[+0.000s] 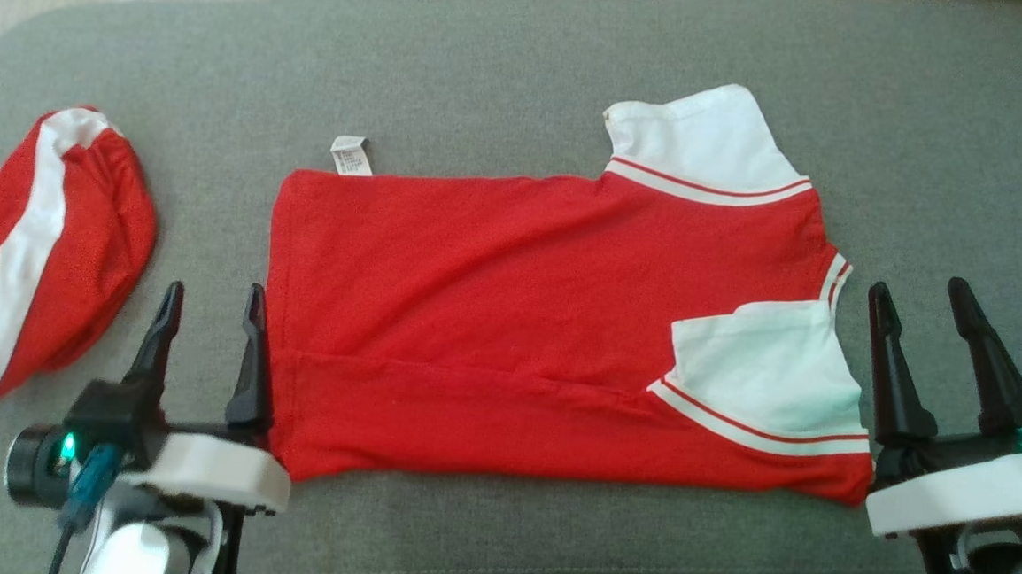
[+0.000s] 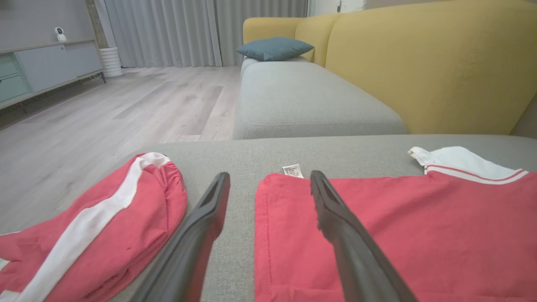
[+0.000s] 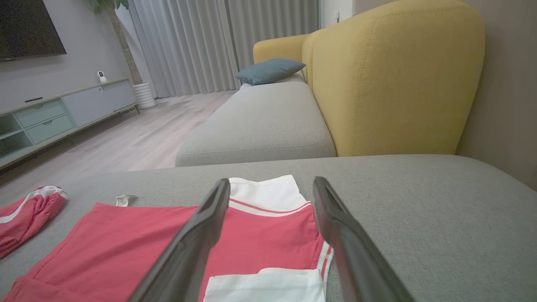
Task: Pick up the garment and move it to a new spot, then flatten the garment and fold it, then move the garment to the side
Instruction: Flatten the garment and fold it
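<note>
Left gripper [image 1: 215, 288] and right gripper [image 1: 919, 287] gape wide, empty, flanking red-and-white cotton shirt [image 1: 491, 321] lying half-folded on grey fabric cushion [image 1: 524, 66]. Risk: single-layer pinch would undo near fold.

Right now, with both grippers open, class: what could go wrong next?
The left gripper straddles the red shirt's hem edge; it might pinch just one layer, undoing the fold.
The white sleeve lies loose on top by the right gripper; lifting could flip it out.
The red shorts lie close on the left; the shirt might be dragged onto them.
</note>
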